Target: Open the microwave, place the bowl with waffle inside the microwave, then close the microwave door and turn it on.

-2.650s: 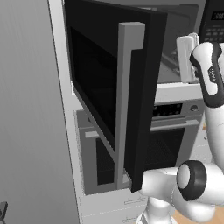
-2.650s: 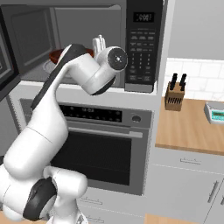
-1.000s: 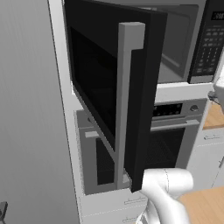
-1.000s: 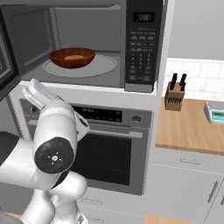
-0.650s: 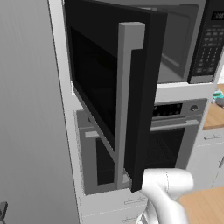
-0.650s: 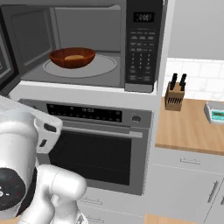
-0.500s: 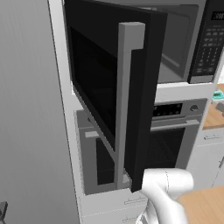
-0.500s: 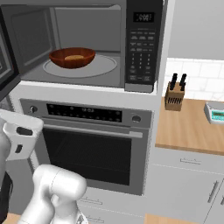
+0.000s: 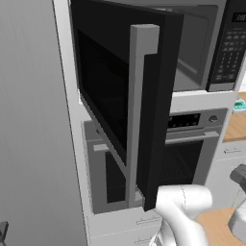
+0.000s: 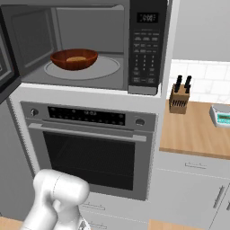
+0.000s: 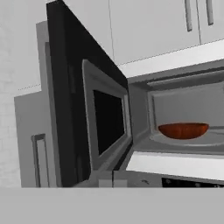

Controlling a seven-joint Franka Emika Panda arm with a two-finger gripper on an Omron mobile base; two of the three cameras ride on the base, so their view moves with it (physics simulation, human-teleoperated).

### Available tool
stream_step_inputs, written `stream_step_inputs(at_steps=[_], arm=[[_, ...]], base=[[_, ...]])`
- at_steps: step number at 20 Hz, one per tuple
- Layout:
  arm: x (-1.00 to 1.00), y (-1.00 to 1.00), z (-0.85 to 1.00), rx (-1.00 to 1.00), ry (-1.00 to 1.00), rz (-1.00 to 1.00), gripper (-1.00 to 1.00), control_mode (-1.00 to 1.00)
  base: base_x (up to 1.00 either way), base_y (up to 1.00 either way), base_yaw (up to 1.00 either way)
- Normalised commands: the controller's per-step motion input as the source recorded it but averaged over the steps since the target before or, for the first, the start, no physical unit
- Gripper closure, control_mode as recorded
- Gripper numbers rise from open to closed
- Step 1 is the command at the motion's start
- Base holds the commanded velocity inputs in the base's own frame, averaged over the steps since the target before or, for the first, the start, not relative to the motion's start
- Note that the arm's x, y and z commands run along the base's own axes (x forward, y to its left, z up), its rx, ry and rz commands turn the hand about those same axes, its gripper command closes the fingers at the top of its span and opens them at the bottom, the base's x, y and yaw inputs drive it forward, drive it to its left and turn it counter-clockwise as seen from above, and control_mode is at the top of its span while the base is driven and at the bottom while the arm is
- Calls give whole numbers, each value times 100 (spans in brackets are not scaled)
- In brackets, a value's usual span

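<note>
Kitchen wall unit ahead: microwave [image 10: 90, 45] above silver oven [image 10: 90, 148], microwave door [image 9: 125, 105] swung wide open. My pincer shut tight, holding nothing, low and well back from cavity. Bowl [image 10: 74, 59] with waffle [image 10: 75, 58] sits on turntable [image 10: 101, 68] inside, up ahead of my pincer, far out of touch.

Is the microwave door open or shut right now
Open. The microwave door swings out to the left, leaving the cavity exposed, with the bowl sitting inside on the turntable.
</note>
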Motion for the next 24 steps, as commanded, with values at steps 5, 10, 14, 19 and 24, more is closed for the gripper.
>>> stream_step_inputs(at_steps=[5,10,14,19,24], arm=[[-35,96,-19,-21,-3,-14,100,-100],[6,99,-31,-17,0,-16,100,-100],[24,100,-48,-20,-1,-14,100,-100],[53,100,-53,-17,-3,-21,100,-100],[100,81,-60,-18,1,-33,100,-100]], base=[[0,0,0],[0,0,0],[0,0,0],[0,0,0],[0,0,0]])
